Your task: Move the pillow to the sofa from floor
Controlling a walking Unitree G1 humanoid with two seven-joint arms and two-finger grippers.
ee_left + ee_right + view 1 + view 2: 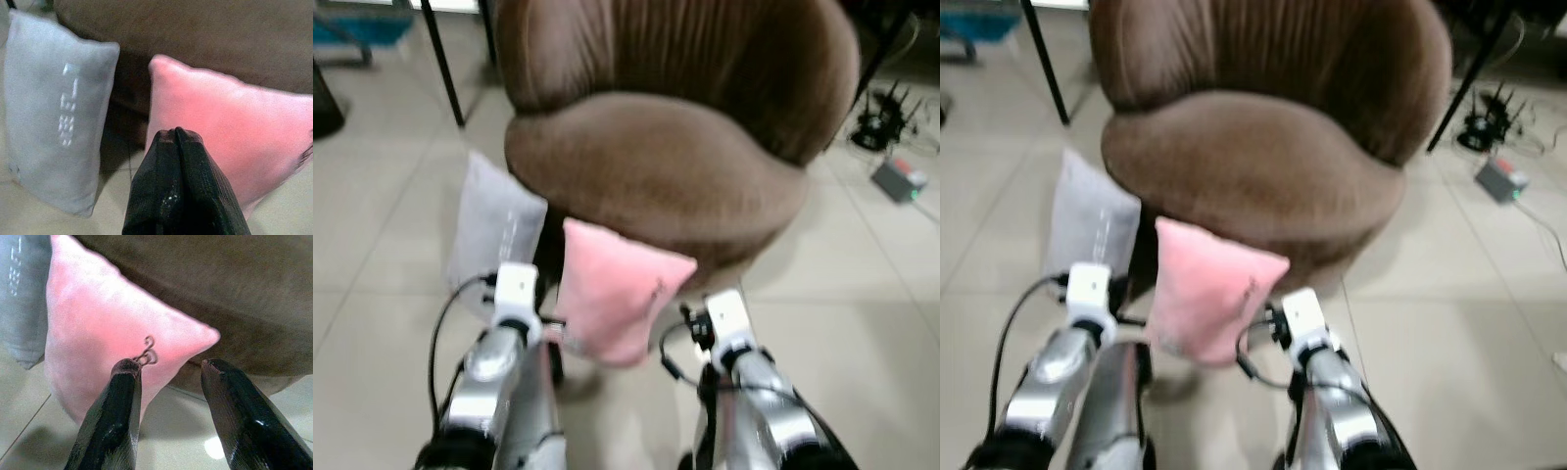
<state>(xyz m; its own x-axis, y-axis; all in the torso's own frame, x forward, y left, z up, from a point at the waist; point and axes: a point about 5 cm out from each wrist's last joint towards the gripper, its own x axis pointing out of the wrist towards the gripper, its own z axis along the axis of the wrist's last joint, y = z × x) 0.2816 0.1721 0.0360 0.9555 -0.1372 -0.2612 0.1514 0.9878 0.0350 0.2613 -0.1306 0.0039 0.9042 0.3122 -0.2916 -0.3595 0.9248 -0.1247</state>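
Two pillows are being propped on the floor [862, 323] against the sofa [656, 166] front, one pillow [617, 294] right of the other pillow [494, 230].

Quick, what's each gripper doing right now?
Left gripper: shut, empty, near the pink velvet pillow.
Right gripper: open, empty, facing that pillow.
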